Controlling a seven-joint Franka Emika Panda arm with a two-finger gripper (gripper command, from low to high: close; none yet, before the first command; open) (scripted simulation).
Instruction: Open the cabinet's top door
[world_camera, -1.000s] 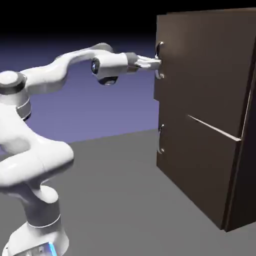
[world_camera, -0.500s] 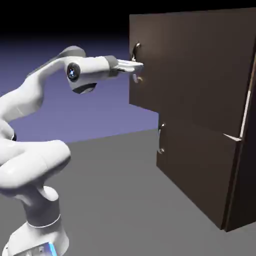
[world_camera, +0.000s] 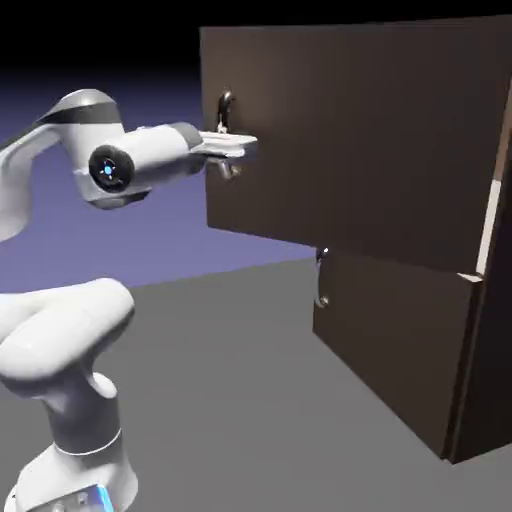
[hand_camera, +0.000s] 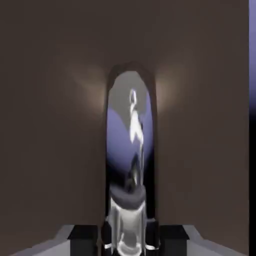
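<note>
You have the hand (world_camera: 232, 148) clamped tight on the top door's curved silver handle (world_camera: 226, 108), fingers pinched together around the bar. In the exterior view the arm (world_camera: 60, 330) rises from the 7 o'clock corner, folds back on itself, and its forearm runs level toward 3 o'clock, ending at the handle.

The cabinet (world_camera: 480, 380) fills the side of that view from 1 to 5 o'clock, tall and dark brown, standing on the grey floor (world_camera: 230, 400). The top door (world_camera: 340, 130) stands swung out from the cabinet's front: its handle edge sits well out toward 10 o'clock from the cabinet body, and its lower edge overhangs the shorter lower door (world_camera: 390, 340) beneath it. A thin pale strip shows along the hinge side at about 3 o'clock. The lower door lies flat and shut against the cabinet, with its own small silver handle (world_camera: 321, 280) near its 9 o'clock edge, just below the overhanging corner of the top door.

In the hand view you see the top door's brown panel (hand_camera: 55, 125) filling nearly everything, with the shiny handle (hand_camera: 131, 145) running upright through the middle from 12 toward 6 o'clock, mirroring the blue-violet backdrop. At 6 o'clock the handle's bar sits between the grey fingertips (hand_camera: 150, 239), which show on either side. A narrow blue-violet sliver shows at the 3 o'clock edge.
</note>
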